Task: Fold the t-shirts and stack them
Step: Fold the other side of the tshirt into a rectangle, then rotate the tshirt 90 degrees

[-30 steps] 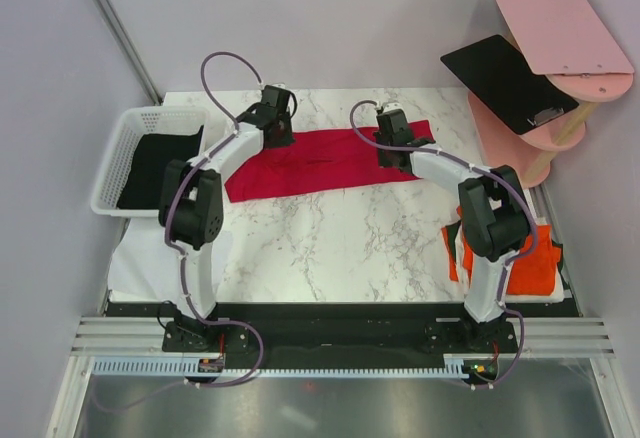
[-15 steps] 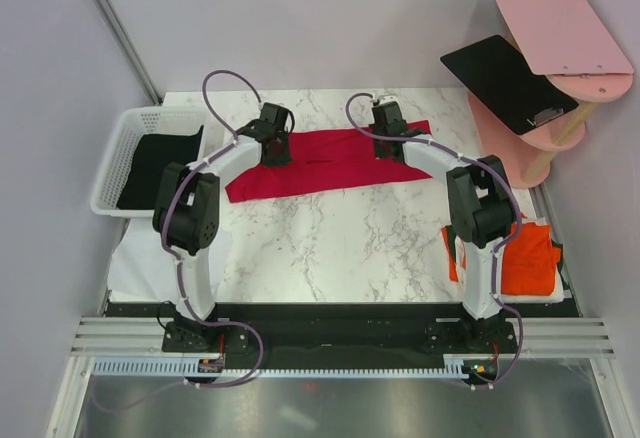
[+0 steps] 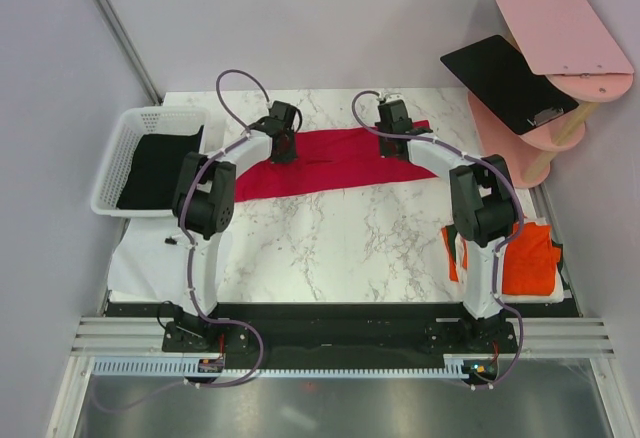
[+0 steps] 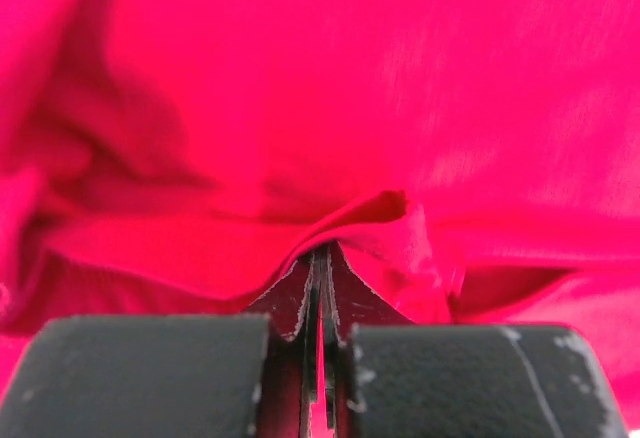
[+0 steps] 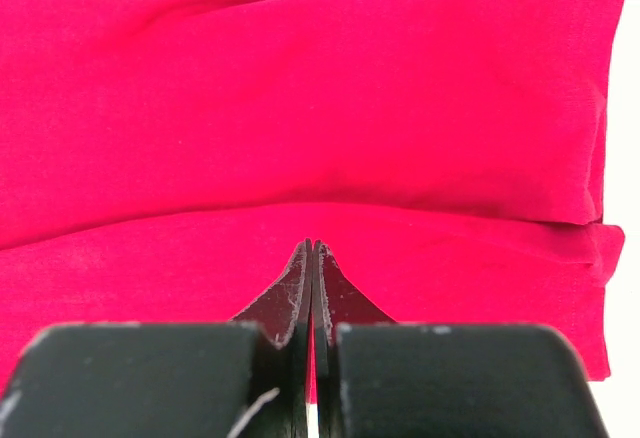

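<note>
Far edge of crimson t-shirt (image 3: 335, 163) hidden beneath wrists, left gripper (image 4: 318, 263) and right gripper (image 5: 312, 258) reached far forward, both shut over the cloth.

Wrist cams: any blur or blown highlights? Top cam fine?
Left wrist: crimson t-shirt soft and smeared, worst at left; left pincer sharper. Right wrist: cloth crisp, table clipped to white. Top external: even light, sharp, no glare.
</note>
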